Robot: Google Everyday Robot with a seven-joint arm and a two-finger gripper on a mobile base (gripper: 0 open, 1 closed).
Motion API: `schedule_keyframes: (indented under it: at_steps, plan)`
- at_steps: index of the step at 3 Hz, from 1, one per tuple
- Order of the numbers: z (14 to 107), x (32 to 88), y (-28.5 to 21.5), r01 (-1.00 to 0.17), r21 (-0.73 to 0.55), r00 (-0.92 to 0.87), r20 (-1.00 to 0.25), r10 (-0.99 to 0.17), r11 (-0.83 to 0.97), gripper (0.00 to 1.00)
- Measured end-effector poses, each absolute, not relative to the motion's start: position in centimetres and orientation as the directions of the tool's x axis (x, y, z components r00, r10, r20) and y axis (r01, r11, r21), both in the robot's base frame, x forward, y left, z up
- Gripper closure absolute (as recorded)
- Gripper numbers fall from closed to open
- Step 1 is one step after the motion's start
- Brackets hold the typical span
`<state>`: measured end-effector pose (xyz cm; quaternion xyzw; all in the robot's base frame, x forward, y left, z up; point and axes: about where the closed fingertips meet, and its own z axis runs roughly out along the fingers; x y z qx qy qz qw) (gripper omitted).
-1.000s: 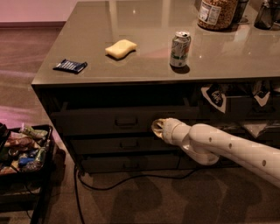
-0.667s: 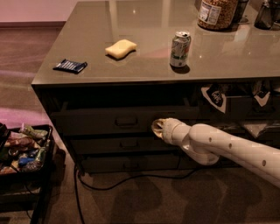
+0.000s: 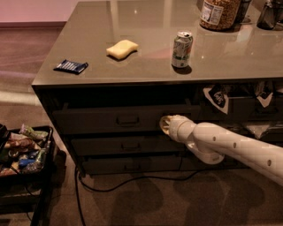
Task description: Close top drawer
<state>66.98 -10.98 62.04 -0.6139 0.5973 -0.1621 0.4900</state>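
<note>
The top drawer (image 3: 97, 119) is a wide dark front under the counter edge, with a small metal pull (image 3: 128, 120) at its centre. It stands out a little from the cabinet, with a dark gap above its front. My gripper (image 3: 165, 125) is at the end of the white arm, which reaches in from the right. It sits against the right end of that drawer front. The fingers show at the tip of the arm.
Two shallower drawers (image 3: 126, 146) lie below. On the counter (image 3: 146, 70) are a yellow sponge (image 3: 122, 48), a green can (image 3: 182, 49), a blue packet (image 3: 70, 66) and a jar (image 3: 219, 13). Right-hand drawers (image 3: 247, 106) hold packets sticking out. A cart of snacks (image 3: 24, 152) stands at left, with a cable (image 3: 132, 178) on the floor.
</note>
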Motion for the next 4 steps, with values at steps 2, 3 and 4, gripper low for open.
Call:
schedule_keyframes:
  at_steps: [2, 3, 4]
  plan:
    - [61.3, 69.7, -11.3, -0.565, -0.811, 0.245, -0.344, -0.906, 0.155, 1.0]
    - [61.5, 68.1, -11.3, -0.569, -0.811, 0.301, -0.354, -0.885, 0.131, 1.0]
    - [62.8, 63.9, -12.1, -0.548, -0.829, 0.33, -0.336, -0.882, 0.111, 1.0]
